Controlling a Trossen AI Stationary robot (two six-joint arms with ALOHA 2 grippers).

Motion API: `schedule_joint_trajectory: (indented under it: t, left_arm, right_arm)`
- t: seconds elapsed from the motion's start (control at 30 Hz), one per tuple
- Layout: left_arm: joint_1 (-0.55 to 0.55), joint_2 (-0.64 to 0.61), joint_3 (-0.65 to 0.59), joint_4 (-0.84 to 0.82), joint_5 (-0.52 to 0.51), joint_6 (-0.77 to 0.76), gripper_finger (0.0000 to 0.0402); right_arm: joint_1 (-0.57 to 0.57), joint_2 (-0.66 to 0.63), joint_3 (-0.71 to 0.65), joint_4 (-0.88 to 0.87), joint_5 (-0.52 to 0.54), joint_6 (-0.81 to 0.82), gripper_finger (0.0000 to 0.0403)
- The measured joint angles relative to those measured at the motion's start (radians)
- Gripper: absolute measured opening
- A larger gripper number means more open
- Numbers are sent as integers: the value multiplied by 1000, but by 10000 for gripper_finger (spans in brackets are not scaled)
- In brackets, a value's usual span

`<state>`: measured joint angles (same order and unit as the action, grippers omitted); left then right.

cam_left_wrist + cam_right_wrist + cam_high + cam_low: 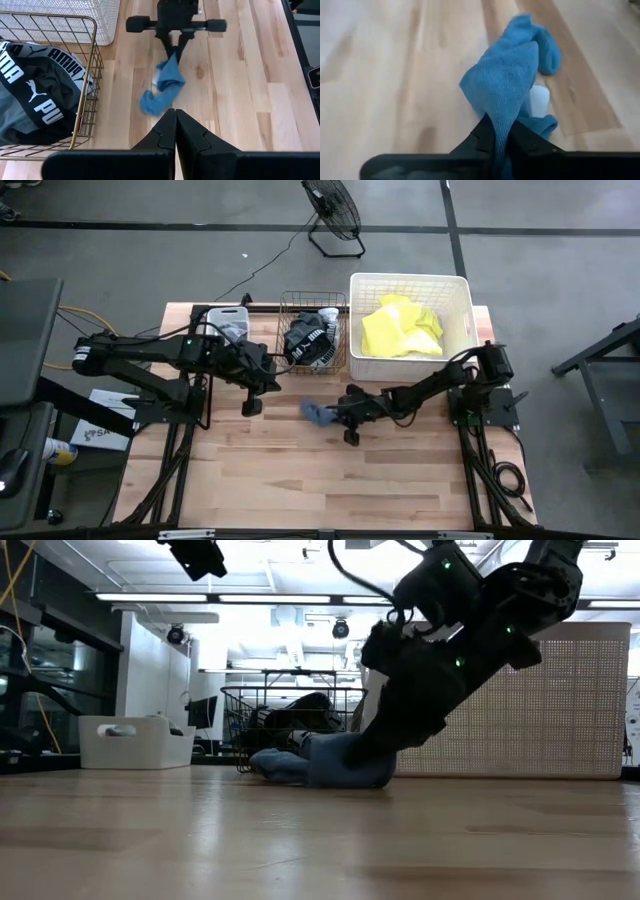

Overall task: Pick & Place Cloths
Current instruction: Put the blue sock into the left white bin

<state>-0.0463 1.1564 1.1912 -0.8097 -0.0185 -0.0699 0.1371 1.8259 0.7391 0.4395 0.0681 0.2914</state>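
Note:
A small blue cloth (316, 412) lies bunched on the wooden table in front of the copper wire basket, also seen in the low view (310, 762) and the left wrist view (161, 90). My right gripper (336, 412) reaches in from the table's right and is shut on the cloth. My left gripper (175, 116), fingers shut and holding nothing, hovers above the table left of the cloth, near the basket's front corner (272, 382). A neon-yellow cloth (400, 330) lies in the big white tub. A black garment with white print (35, 95) fills the basket. My right gripper pinches the blue cloth between its two fingers at a raised fold on the end nearest it (506, 112). The fingers (170, 47) slant down from the table's right. The cloth rises slack into the fingers, and its far end (547, 50) lies on the table.
The copper wire basket (300, 305) stands at the far side, between a small white tub (226, 314) on its left and the large white tub (462, 300) on its right. Bare wood (330, 480) stretches toward the near edge. A fan (333, 215) stands on the floor beyond.

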Motion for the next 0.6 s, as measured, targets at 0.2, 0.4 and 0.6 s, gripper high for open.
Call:
schedule_joint_trajectory:
  t: [0.2,0.4,0.6]
  left_arm:
    - [0,0,0,0,0,-14,0]
    - [0,0,0,5,0,-44,0]
    - [0,0,0,75,-1,-66,0]
  right_arm:
    - [0,-57,0,4,-48,51,7]
    - [8,-173,0,-14,-50,54,6]
    - [14,-323,0,-44,-68,47,6]
